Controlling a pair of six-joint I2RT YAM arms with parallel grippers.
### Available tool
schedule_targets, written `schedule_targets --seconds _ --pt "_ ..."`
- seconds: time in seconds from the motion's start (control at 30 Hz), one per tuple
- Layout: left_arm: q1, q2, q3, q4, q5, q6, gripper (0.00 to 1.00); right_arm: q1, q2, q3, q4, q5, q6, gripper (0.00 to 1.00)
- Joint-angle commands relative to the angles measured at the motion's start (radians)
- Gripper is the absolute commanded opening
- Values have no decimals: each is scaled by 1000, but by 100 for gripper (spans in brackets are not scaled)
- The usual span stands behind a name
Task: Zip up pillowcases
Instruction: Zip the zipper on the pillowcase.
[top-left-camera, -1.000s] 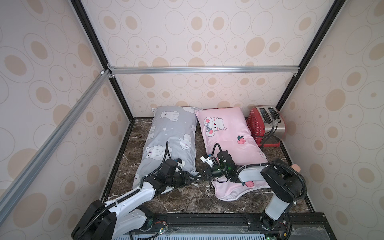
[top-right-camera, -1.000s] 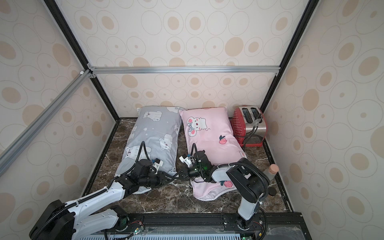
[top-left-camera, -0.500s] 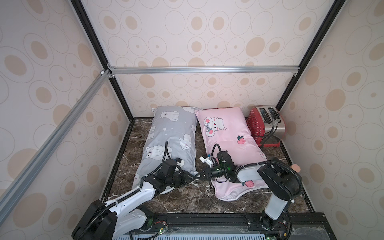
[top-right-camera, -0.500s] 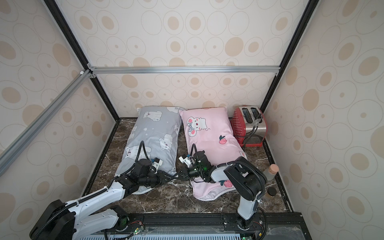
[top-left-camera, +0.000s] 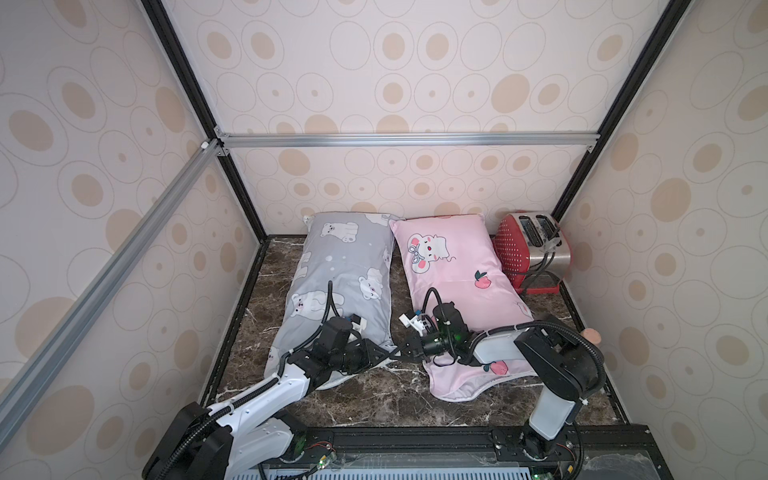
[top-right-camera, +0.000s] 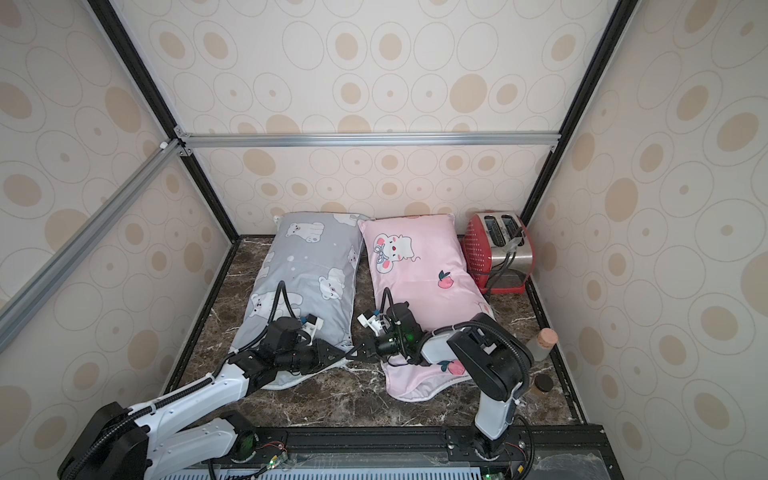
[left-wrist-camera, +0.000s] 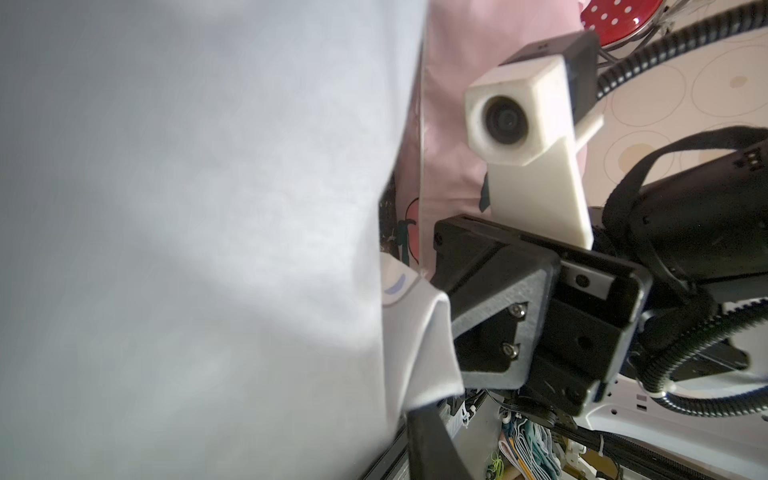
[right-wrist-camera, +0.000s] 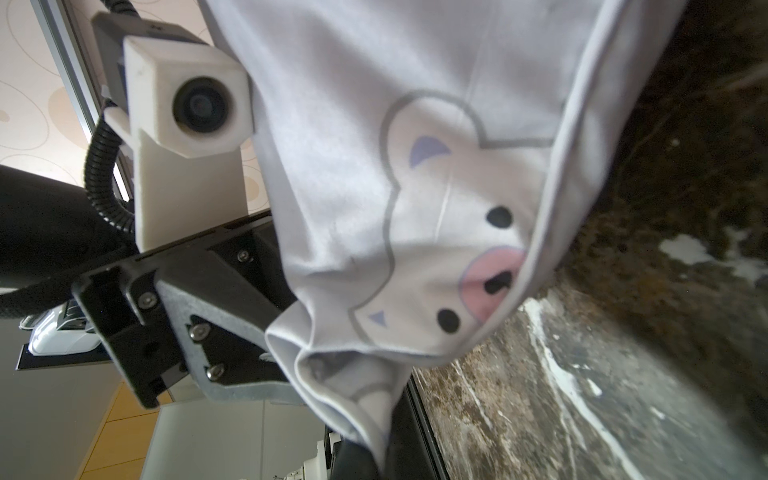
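At the near right corner of the grey pillowcase (top-left-camera: 340, 266), which lies lengthwise away from the robot beside the pink pillowcase (top-left-camera: 453, 266), both claws meet: right claw (top-left-camera: 401, 353) clenched at the hem, left claw (top-left-camera: 385, 357) with cloth hiding whether it grips.

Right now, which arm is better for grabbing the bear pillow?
Left, probably: the left pincer touches the grey pillowcase at its corner; the right pincer reaches across the pink pillowcase.

bare tabletop (top-left-camera: 374, 399) in front, grey pillowcase (top-left-camera: 345, 266), pink pillowcase (top-left-camera: 453, 270), toaster (top-left-camera: 519, 253) fill back
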Motion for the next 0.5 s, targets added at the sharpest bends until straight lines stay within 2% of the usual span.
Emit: schedule_targets --seconds 0.0,0.47 --pt "8 -6 32 4 -5 -5 21 0 8 3 -37 7 4 3" --pt "7 6 17 21 -4 -8 16 0 9 10 -27 10 15 3"
